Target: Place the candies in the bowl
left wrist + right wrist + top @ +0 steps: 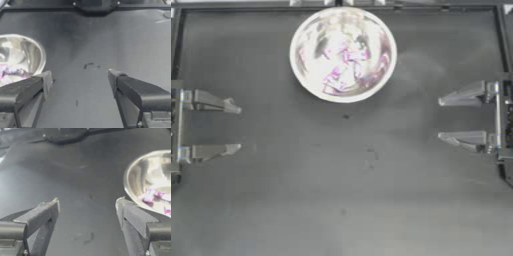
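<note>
The left pincer (238, 127) sits wide apart at the left edge of the tabletop (338, 200); the right pincer (439, 119) sits likewise wide at the right edge. Between them lies matte dark surface. The round, shiny bowl (304, 70) stands near the far edge, holding the pink-ended candies (338, 75).

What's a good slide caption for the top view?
Candies lie in the bowl; left gripper and right gripper wait open at the table's sides.

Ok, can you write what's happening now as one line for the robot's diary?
candies: in bowl | table: no candy seen | left tool: open, parked left | right tool: open, parked right
</note>
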`<state>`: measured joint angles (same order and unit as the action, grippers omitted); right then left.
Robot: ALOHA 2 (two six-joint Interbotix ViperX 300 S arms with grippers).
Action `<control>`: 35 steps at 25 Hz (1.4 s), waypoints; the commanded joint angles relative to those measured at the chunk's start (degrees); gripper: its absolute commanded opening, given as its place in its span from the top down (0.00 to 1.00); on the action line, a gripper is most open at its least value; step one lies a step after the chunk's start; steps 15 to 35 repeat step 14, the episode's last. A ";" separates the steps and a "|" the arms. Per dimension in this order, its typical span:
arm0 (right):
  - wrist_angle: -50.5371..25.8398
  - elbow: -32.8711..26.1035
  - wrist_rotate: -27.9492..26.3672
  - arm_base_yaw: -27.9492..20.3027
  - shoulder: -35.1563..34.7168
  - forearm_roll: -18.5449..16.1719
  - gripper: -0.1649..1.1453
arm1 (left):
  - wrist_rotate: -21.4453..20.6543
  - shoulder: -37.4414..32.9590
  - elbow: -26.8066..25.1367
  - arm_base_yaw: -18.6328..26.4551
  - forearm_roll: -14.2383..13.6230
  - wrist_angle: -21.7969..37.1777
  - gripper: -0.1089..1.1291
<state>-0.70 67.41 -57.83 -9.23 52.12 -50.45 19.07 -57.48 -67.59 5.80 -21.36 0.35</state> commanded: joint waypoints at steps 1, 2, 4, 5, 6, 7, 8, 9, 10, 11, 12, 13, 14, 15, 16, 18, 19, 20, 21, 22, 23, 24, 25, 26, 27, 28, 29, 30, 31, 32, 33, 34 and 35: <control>0.79 -0.26 0.00 -0.26 -0.18 0.26 0.13 | 0.09 -0.09 0.09 0.00 0.00 -0.18 0.12; 0.97 -0.18 -0.09 -0.26 -0.09 0.35 0.13 | 0.09 -0.18 0.09 0.00 0.00 -0.18 0.12; 1.23 0.00 -0.09 -0.26 0.26 0.35 0.13 | 0.09 -0.35 0.00 0.00 0.00 -0.18 0.12; 1.23 0.00 -0.09 -0.26 0.53 0.35 0.13 | 0.09 -0.53 -0.09 0.00 0.00 -0.26 0.12; 1.23 0.09 -0.18 -0.26 0.79 0.44 0.13 | 0.09 -0.70 -0.09 0.00 0.00 -0.18 0.12; 1.32 0.18 -0.09 -0.26 1.05 0.53 0.13 | 0.09 -0.79 -0.26 0.00 0.00 -0.18 0.12; 1.23 0.09 -0.09 -0.26 1.32 0.62 0.13 | 0.09 -0.88 -0.44 0.00 0.00 -0.18 0.12; 1.23 0.18 -0.09 -0.35 1.49 0.62 0.13 | 0.09 -1.05 -0.53 0.00 0.00 -0.18 0.12; 1.23 0.18 -0.09 -0.26 1.67 0.62 0.13 | 0.09 -1.23 -0.62 0.00 0.09 -0.18 0.12; 1.23 0.26 -0.09 -0.26 1.93 0.62 0.13 | 0.18 -1.41 -0.79 0.00 0.09 -0.18 0.12; 1.23 0.35 -0.18 -0.26 2.02 0.70 0.13 | 0.18 -1.58 -0.88 0.00 0.18 -0.18 0.12; 1.23 0.53 -0.18 -0.26 2.29 0.79 0.13 | 0.18 -1.76 -0.97 0.00 0.18 -0.18 0.12; 1.23 0.70 -0.18 -0.26 2.46 1.05 0.13 | 0.18 -1.93 -0.97 0.00 0.18 -0.18 0.12; 1.23 0.70 -0.18 -0.26 2.46 1.05 0.13 | 0.18 -1.93 -0.97 0.00 0.18 -0.18 0.12; 1.23 0.70 -0.18 -0.26 2.46 1.05 0.13 | 0.18 -1.93 -0.97 0.00 0.18 -0.18 0.12; 1.23 0.70 -0.18 -0.26 2.46 1.05 0.13 | 0.18 -1.93 -0.97 0.00 0.18 -0.18 0.12; 1.23 0.70 -0.18 -0.26 2.46 1.05 0.13 | 0.18 -1.93 -0.97 0.00 0.18 -0.18 0.12; 1.23 0.70 -0.18 -0.26 2.46 1.05 0.13 | 0.18 -1.93 -0.97 0.00 0.18 -0.18 0.12; 1.23 0.70 -0.18 -0.26 2.46 1.05 0.13 | 0.18 -1.93 -0.97 0.00 0.18 -0.18 0.12; 1.23 0.70 -0.18 -0.26 2.46 1.05 0.13 | 0.18 -1.93 -0.97 0.00 0.18 -0.18 0.12; 1.23 0.70 -0.18 -0.26 2.46 1.05 0.13 | 0.18 -1.93 -0.97 0.00 0.18 -0.18 0.12; 1.23 0.70 -0.18 -0.26 2.46 1.05 0.13 | 0.18 -1.93 -0.97 0.00 0.18 -0.18 0.12; 1.23 0.70 -0.18 -0.26 2.46 1.05 0.13 | 0.18 -1.93 -0.97 0.00 0.18 -0.18 0.12; 1.23 0.70 -0.18 -0.26 2.46 1.05 0.13 | 0.18 -1.93 -0.97 0.00 0.18 -0.18 0.12; 1.23 0.70 -0.18 -0.26 2.46 1.05 0.13 | 0.18 -1.93 -0.97 0.00 0.18 -0.18 0.12; 1.23 0.70 -0.18 -0.26 2.46 1.05 0.13 | 0.18 -1.93 -0.97 0.00 0.18 -0.18 0.12; 1.23 0.70 -0.18 -0.26 2.46 1.05 0.13 | 0.18 -1.93 -0.97 0.00 0.18 -0.18 0.12; 1.23 0.70 -0.18 -0.26 2.46 1.05 0.13 | 0.18 -1.93 -0.97 0.00 0.18 -0.18 0.12; 1.23 0.70 -0.18 -0.26 2.46 1.05 0.13 | 0.18 -1.93 -0.97 0.00 0.18 -0.18 0.12; 1.23 0.70 -0.18 -0.26 2.46 1.05 0.13 | 0.18 -1.93 -0.97 0.00 0.18 -0.18 0.12; 1.23 0.70 -0.18 -0.26 2.46 1.05 0.13 | 0.18 -1.93 -0.97 0.00 0.18 -0.18 0.12; 1.23 0.70 -0.18 -0.26 2.46 1.05 0.13 | 0.18 -1.93 -0.97 0.00 0.18 -0.18 0.12; 1.23 0.70 -0.18 -0.26 2.46 1.05 0.13 | 0.18 -1.93 -0.97 0.00 0.18 -0.18 0.12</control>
